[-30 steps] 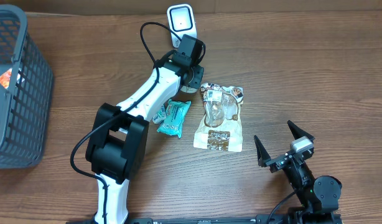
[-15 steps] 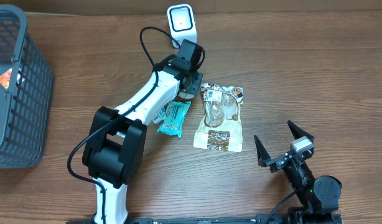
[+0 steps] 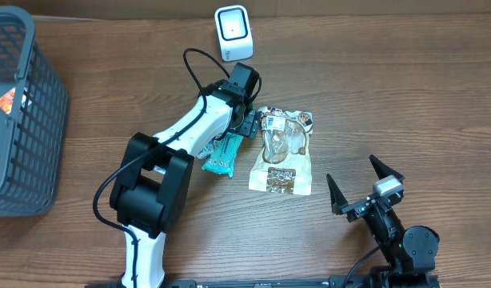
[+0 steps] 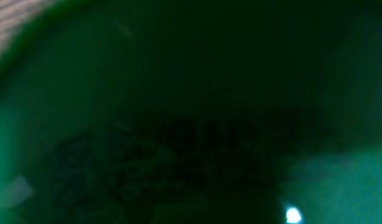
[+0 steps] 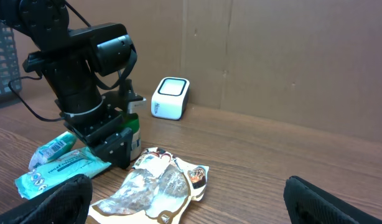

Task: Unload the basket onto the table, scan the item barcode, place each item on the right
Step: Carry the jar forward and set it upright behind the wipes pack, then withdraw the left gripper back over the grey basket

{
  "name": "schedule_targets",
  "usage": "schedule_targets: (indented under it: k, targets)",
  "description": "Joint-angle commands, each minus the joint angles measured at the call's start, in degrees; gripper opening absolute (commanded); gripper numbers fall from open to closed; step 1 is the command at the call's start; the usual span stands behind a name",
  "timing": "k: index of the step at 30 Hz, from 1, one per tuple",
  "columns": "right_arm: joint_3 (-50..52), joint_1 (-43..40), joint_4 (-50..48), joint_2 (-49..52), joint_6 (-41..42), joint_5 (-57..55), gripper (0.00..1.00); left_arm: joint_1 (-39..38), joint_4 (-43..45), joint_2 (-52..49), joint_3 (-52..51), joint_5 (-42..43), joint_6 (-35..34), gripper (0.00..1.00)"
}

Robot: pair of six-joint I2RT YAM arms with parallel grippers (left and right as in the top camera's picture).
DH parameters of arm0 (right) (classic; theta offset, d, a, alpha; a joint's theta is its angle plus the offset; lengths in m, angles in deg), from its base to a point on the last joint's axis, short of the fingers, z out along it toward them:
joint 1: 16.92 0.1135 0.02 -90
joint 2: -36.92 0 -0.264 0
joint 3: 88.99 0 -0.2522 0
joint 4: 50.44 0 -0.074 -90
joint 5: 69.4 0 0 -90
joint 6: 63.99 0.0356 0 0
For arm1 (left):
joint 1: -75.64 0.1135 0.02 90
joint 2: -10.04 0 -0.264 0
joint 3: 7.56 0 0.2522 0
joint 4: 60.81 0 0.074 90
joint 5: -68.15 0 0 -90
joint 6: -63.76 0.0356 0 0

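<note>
While the scanner (image 3: 233,32) hugs the far edge, the left gripper (image 3: 246,122) hangs nearby.

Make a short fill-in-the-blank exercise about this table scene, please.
1. The scanner is ___ in colour.
2. The basket stands on the robot's ___ side.
3. The right gripper has its jaws ___.
Missing words: white; left; open.

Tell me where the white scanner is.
In the overhead view, the white scanner stands at the far edge of the table, left of centre, just beyond the left tool.
</note>
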Motion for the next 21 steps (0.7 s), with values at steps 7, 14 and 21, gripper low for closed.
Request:
schedule_targets:
  k: [7,14,21]
  targets:
    - [0.7,-0.1,-0.4,-0.7,0.4,0.3,1.0,-0.3,-4.2,9.8,4.2,0.0,0.3,1.0]
    - [0.7,-0.1,-0.4,-0.7,0.4,0.3,1.0,-0.3,-6.4,22.8,7.6,4.0,1.5,0.99]
    - [0.7,-0.1,-0.4,-0.7,0.4,0.3,1.0,6.2,-7.3,34.4,8.2,3.9,2.1,1.0]
